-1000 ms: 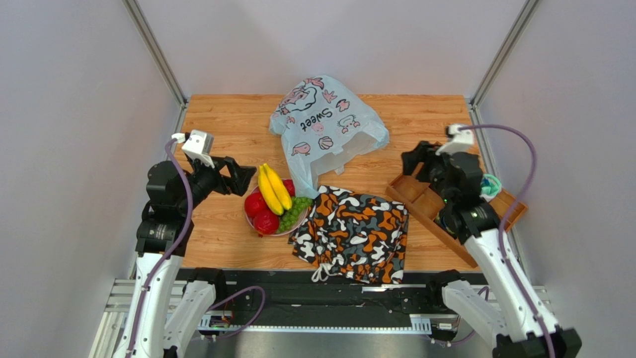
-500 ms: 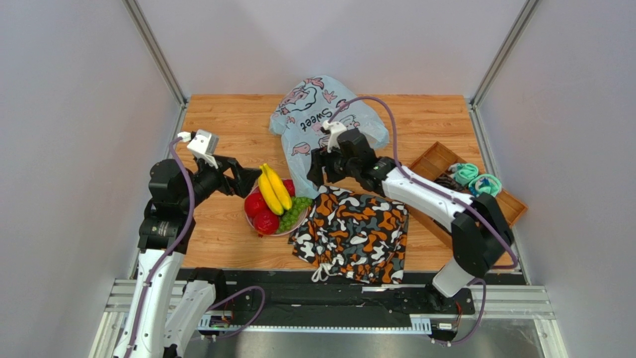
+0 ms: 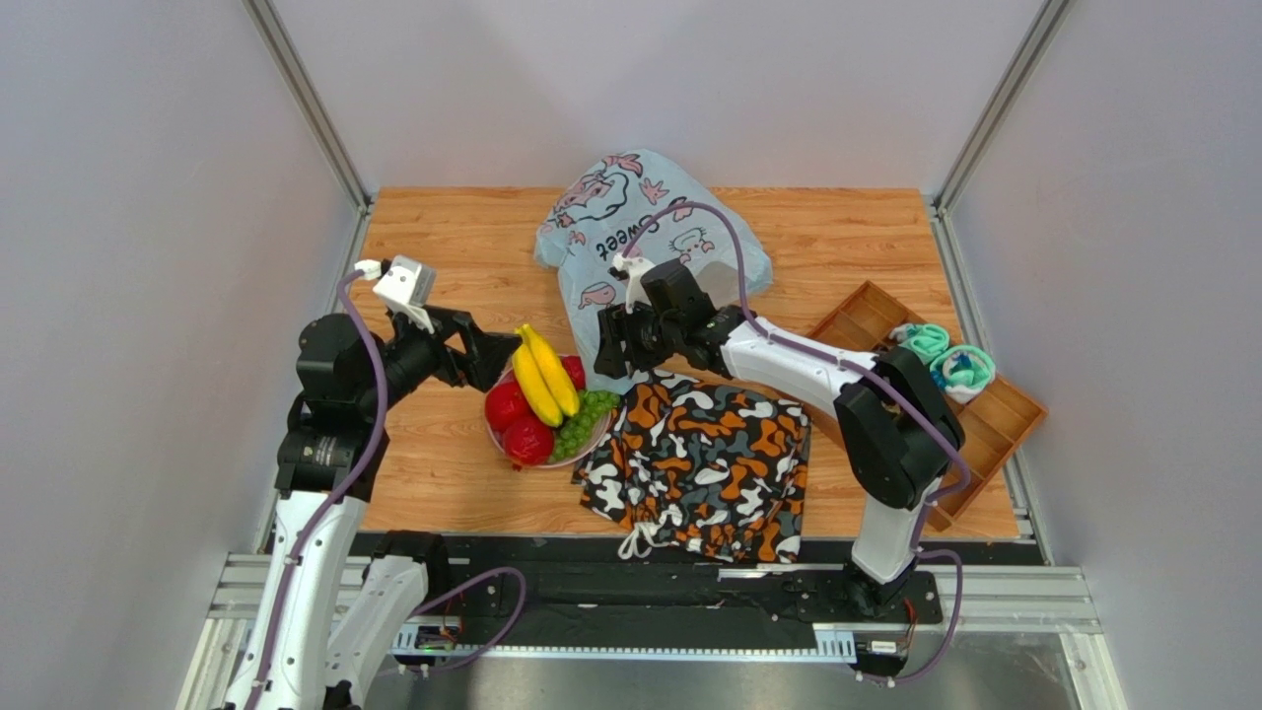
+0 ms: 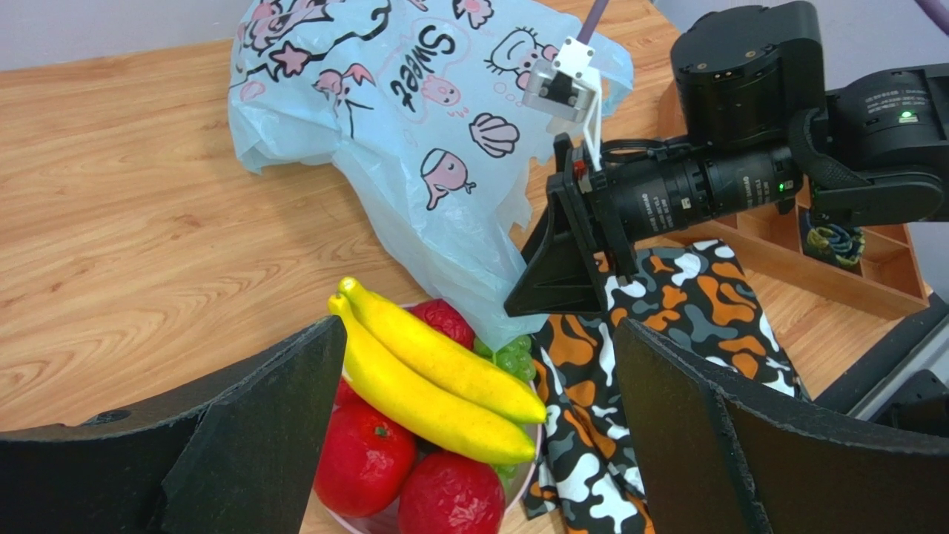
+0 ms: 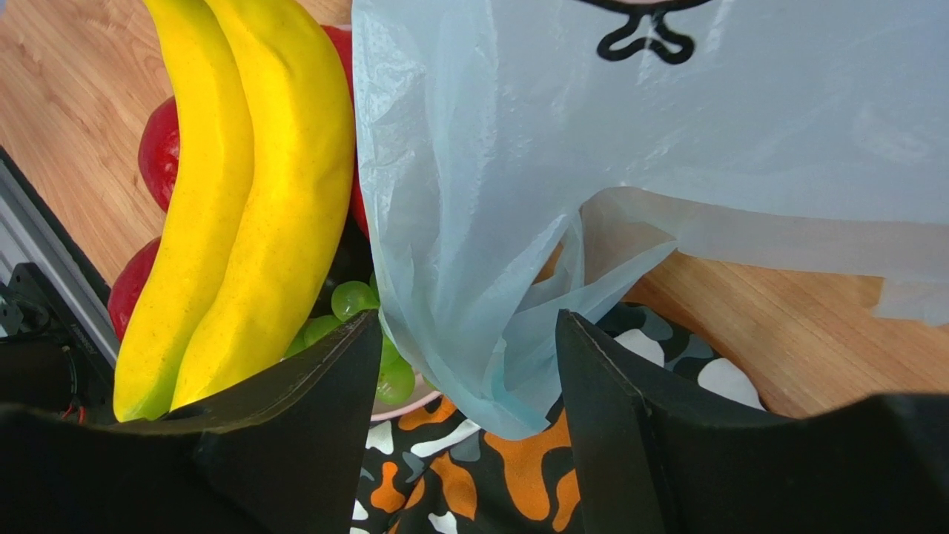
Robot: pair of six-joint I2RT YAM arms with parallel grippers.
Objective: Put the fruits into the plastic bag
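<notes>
On table (image 3: 445,252), toward L side: pink plate (image 3: 545,463) w/ fruit piled on it. On top, two bananas (image 3: 541,377) side by side, touching. Under them, three red fruits (image 4: 368,456). Green grapes (image 4: 515,358) at plate's R edge, on the bag side. All on the plate, outside the bag.

Behind plate & to its R: light-blue plastic bag (image 3: 652,222), crumpled on the wood, "Sweet" print facing up, near corner drooping down by the grapes.

L gripper (image 3: 486,355): spread wide, nothing held, hovering just L of plate, pointed across the fruit toward the bag. In L wrist view, bananas & red fruits framed between its fingers (image 4: 256,434).

R gripper (image 5: 468,367): arm stretched across to centre, low over bag's near corner, right by the grapes. Jaws apart; hanging bag corner between them in R wrist view, not pinched. Contact w/ the plastic: can't tell.

Near side, R of plate: orange-black-white camo cloth (image 3: 704,459), just beside bag's near corner. Far R: wooden tray (image 3: 996,422) w/ compartments, teal bits (image 3: 933,348) in it, well apart from the fruit.
</notes>
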